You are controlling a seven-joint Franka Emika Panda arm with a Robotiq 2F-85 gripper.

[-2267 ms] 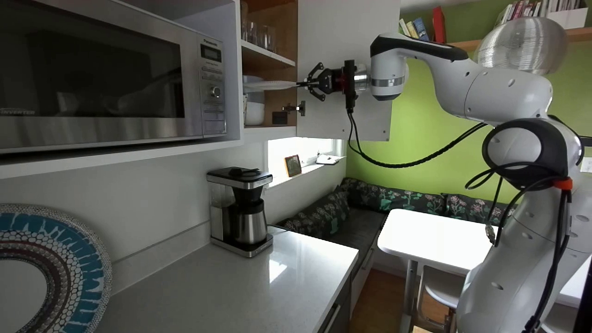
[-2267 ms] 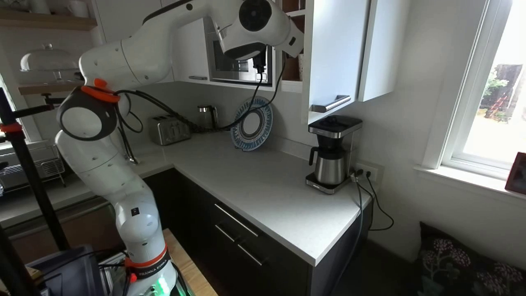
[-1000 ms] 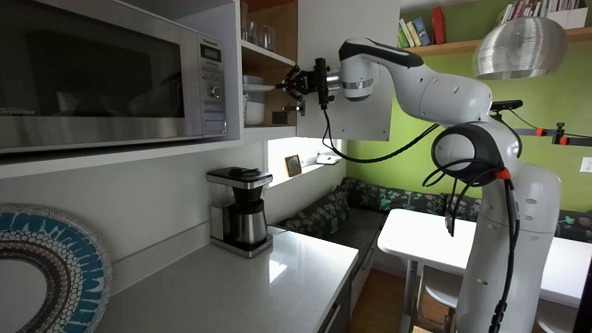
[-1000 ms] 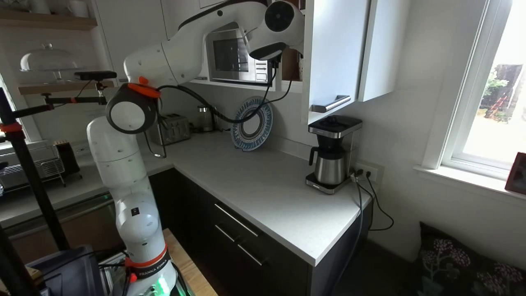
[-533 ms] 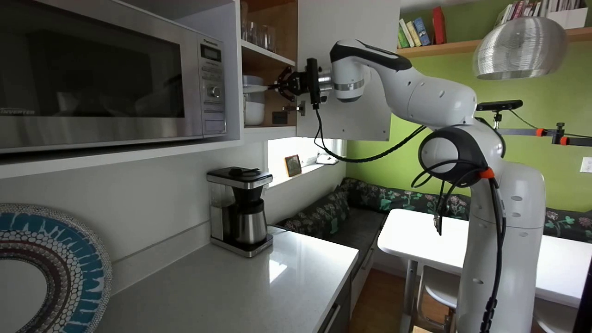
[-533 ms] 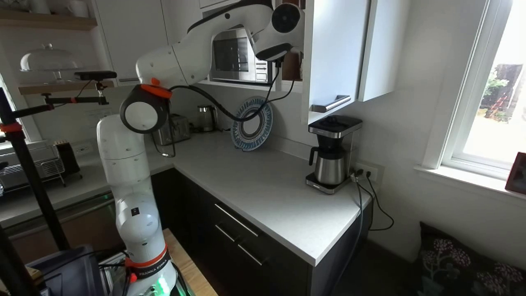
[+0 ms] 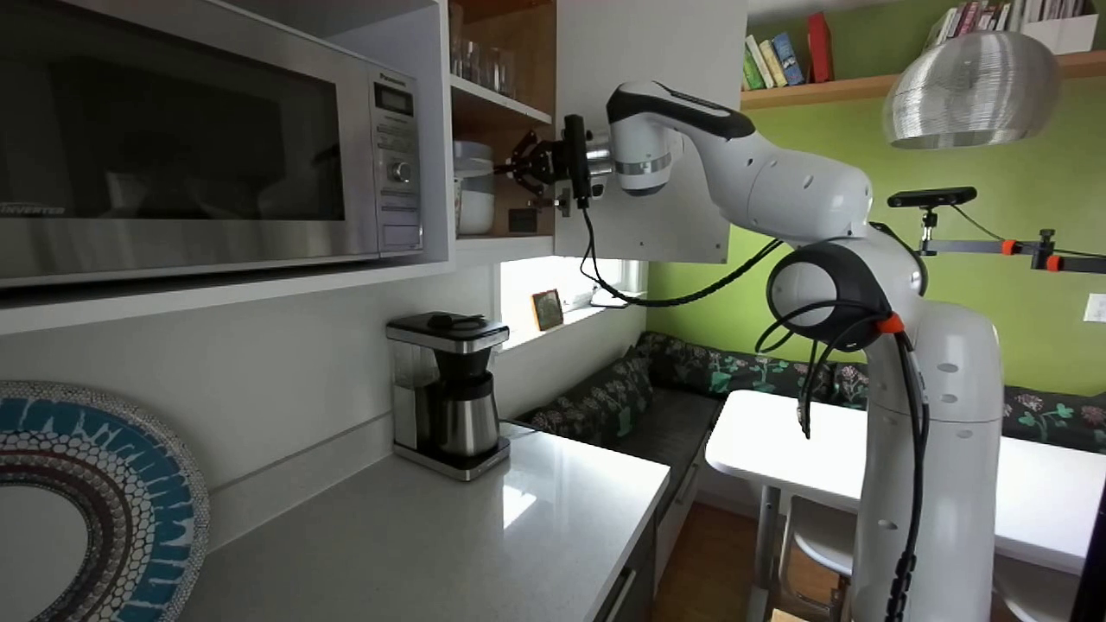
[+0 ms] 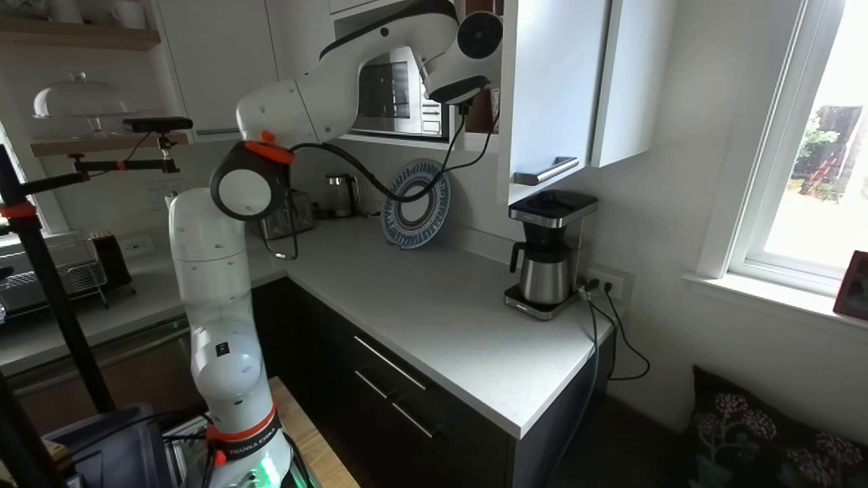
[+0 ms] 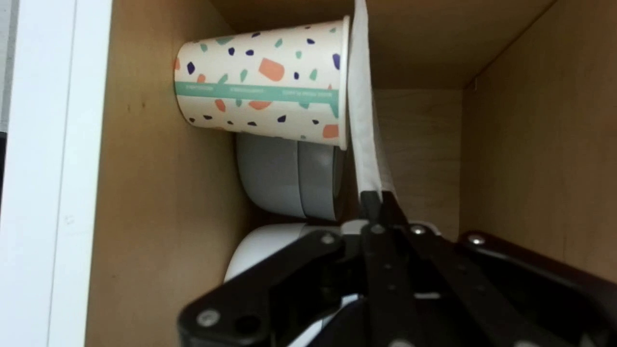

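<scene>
The jaws, pinching the white flat thing [image 9: 362, 106], have gone deeper into the cupboard [image 9: 140, 231]. So this thing now reaches ahead of the jaws, close to the rim of the cup [image 9: 260, 86]; whether it touches, one cannot tell.

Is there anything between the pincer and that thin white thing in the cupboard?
Nothing: in the wrist view, the pincer is shut right on the end of the thin white thing, with no gap showing.

Jaws level at open cupboard [image 7: 510, 102], near white bowl [image 7: 476, 212]; coffee maker [image 7: 454, 380] below.
</scene>
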